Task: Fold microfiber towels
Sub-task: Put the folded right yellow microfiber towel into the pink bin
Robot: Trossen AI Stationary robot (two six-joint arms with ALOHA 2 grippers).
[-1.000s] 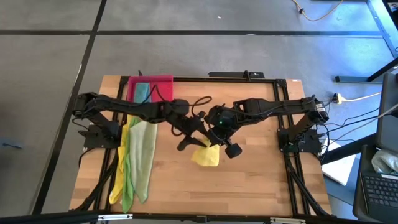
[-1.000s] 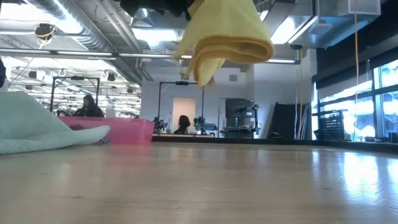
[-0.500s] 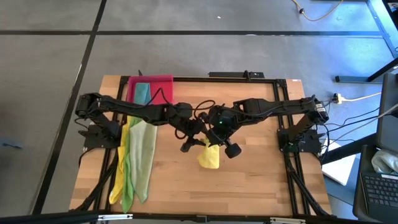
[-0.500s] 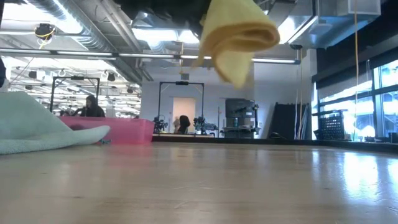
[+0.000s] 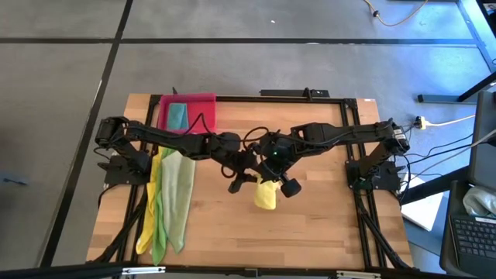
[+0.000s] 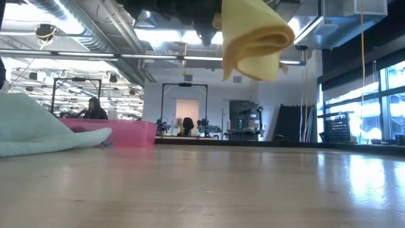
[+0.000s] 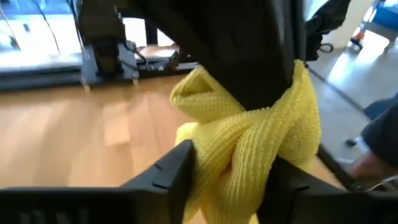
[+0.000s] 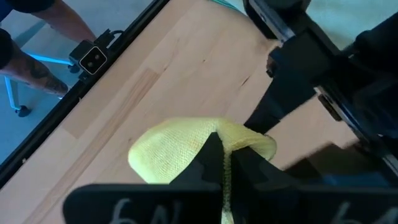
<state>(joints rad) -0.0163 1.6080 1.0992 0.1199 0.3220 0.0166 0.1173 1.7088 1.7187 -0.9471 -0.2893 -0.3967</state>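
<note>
Both grippers grip yellow towel (image 5: 265, 195) midair: right gripper (image 8: 222, 163) pinched shut, left gripper (image 7: 233, 165) straddling bunch, towel's bottom hidden.

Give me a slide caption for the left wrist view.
Left gripper closing around a hanging yellow towel above the wooden table.

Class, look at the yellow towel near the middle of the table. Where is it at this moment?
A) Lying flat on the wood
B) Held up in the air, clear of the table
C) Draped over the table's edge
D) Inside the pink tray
B: in the low view the yellow towel hangs bunched well above the table, and the right gripper is pinched on it.
</note>
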